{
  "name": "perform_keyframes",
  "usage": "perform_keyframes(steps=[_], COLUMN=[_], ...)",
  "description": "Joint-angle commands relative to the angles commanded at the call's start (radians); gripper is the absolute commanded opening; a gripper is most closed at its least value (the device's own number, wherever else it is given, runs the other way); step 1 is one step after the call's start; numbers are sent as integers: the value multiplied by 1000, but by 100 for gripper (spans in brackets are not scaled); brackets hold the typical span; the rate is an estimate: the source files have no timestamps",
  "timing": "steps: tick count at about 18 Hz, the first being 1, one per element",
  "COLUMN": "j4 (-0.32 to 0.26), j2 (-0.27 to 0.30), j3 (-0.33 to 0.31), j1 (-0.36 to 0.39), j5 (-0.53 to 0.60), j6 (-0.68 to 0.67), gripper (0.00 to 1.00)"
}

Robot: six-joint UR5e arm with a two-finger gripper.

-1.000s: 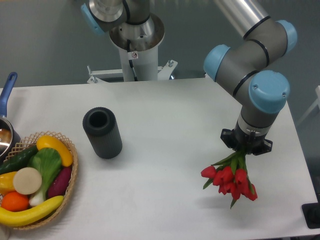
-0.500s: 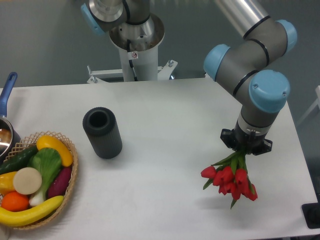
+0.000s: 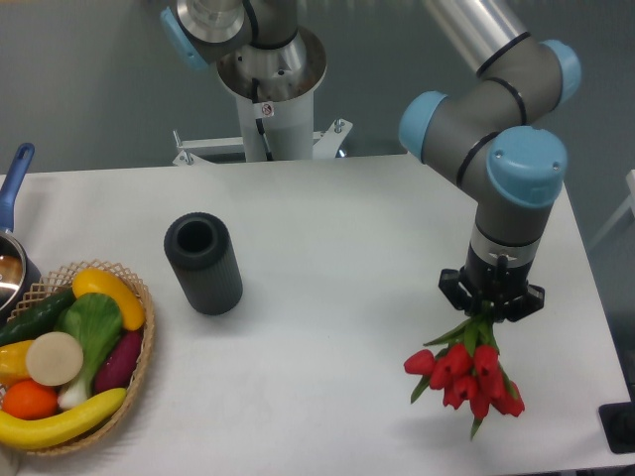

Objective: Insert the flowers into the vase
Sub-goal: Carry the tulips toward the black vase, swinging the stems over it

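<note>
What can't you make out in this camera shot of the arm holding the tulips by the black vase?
- Hand: its fingers are in view, but the exact points where they touch the stems are partly hidden.
- Stems: covered by the hand.
- Vase: the hole is dark, depth unseen.
- Pot: cut off by the left edge.
- Basket: left side cut off by the left edge.

No readable text, labels or numbers anywhere.
</note>
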Motion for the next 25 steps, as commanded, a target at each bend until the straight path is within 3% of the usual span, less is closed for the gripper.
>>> perform_keyframes(steps=[4, 10, 12, 16, 19, 25], j4=[14, 17, 63, 213, 236, 267], j2=[9, 77, 90, 92, 97, 190], j3=[11, -12, -18, -26, -26, -89], j1=[-31, -136, -170, -235, -242, -236], j5=[-11, -25, -26, -86, -243, -592], j6=[-25, -170, -178, -299, -303, -295], gripper=[18, 14, 15, 15, 19, 19])
